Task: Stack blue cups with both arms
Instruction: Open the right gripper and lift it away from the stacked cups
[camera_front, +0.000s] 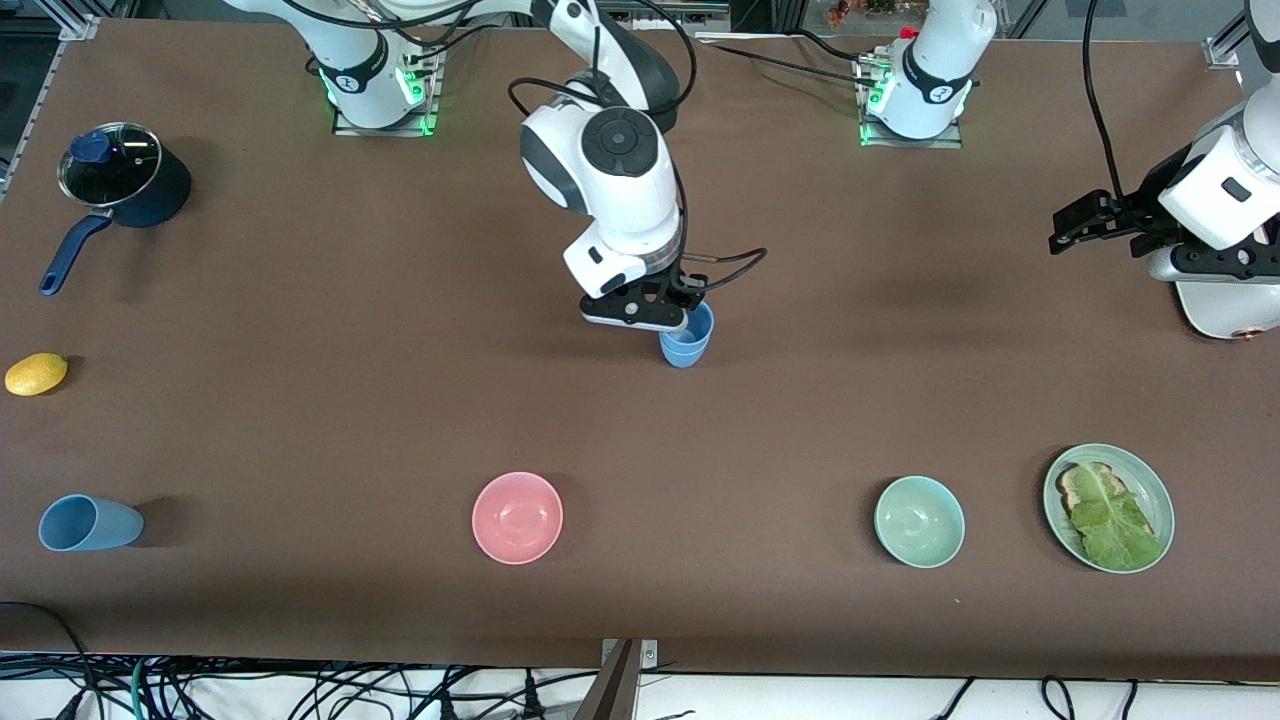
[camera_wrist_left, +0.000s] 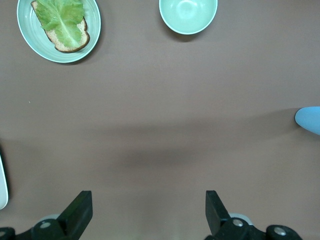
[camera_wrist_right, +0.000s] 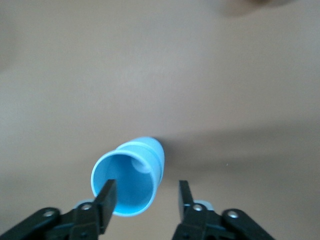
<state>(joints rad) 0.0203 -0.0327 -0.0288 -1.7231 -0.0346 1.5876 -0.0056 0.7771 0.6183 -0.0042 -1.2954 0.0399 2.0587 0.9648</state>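
A light-blue cup (camera_front: 688, 345) stands upright in the middle of the table. In the right wrist view a ridge runs round this cup (camera_wrist_right: 131, 175), as of one cup nested in another. My right gripper (camera_front: 668, 318) hangs right over its rim, open (camera_wrist_right: 147, 186). Both fingers are clear above the cup. Another blue cup (camera_front: 88, 523) lies on its side near the front edge at the right arm's end. My left gripper (camera_front: 1078, 222) waits in the air over the left arm's end, open (camera_wrist_left: 148, 197) with nothing between its fingers.
A pink bowl (camera_front: 517, 517), a green bowl (camera_front: 919, 521) and a green plate (camera_front: 1150, 480) with toast and lettuce sit in a row near the front. A navy saucepan (camera_front: 125, 185) with a glass lid and a lemon (camera_front: 36, 374) lie at the right arm's end.
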